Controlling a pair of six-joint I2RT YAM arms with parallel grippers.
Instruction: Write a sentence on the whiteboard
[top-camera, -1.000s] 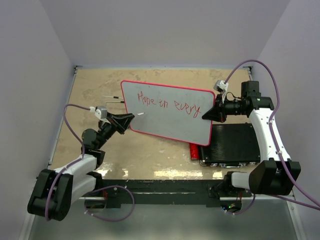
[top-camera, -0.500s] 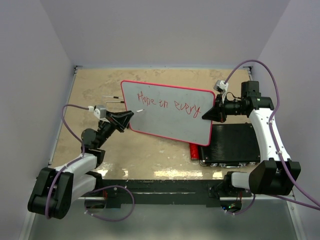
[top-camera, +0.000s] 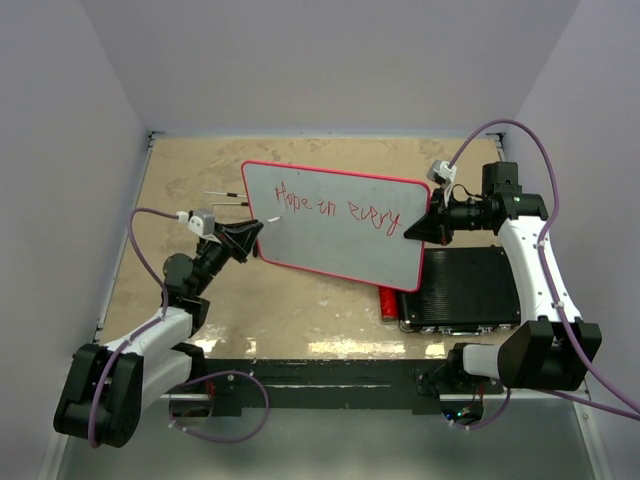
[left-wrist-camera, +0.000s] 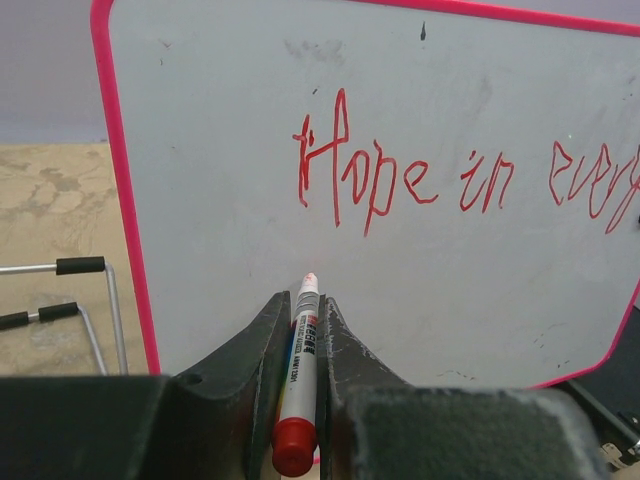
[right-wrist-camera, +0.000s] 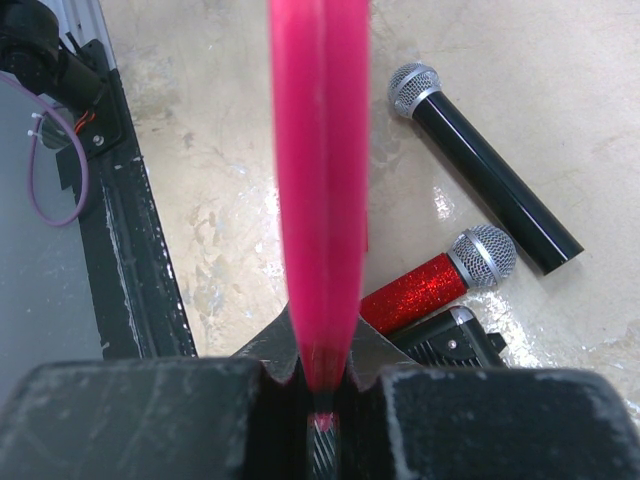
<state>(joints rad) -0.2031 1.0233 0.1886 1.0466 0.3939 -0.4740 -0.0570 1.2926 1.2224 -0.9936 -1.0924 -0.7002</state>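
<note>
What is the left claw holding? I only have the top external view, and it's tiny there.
Observer: A marker with a red end, clamped in the shut left claw, tip forward.
Operator: Is the tip on the board?
Observer: It points at the whiteboard just below the "H" of the sentence; I cannot tell whether it touches.
Operator: Anything under the board's right side?
Observer: Yes. In the right wrist view, below the frame edge that the right claw grips, a black microphone lies on the table beside a red glitter microphone.
</note>
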